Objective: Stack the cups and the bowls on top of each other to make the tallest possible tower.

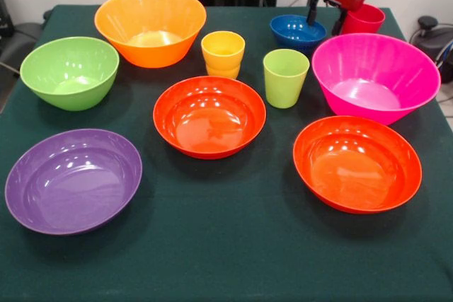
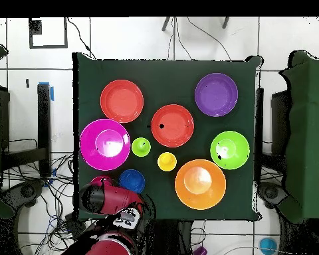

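Evidently no tower is begun; every piece stands apart on the green bench [image 1: 233, 245]. The hand [image 1: 327, 18] hangs at the far corner with its two fingers spread, one inside the blue bowl's rim, the other beside the red cup [image 1: 364, 19]; it grips nothing, though contact with the cup cannot be ruled out. Judged step: first pick, probably the blue bowl. Next move calls for closing on one rim, then carrying it to a wide base such as the magenta bowl [image 1: 375, 76], nearby.
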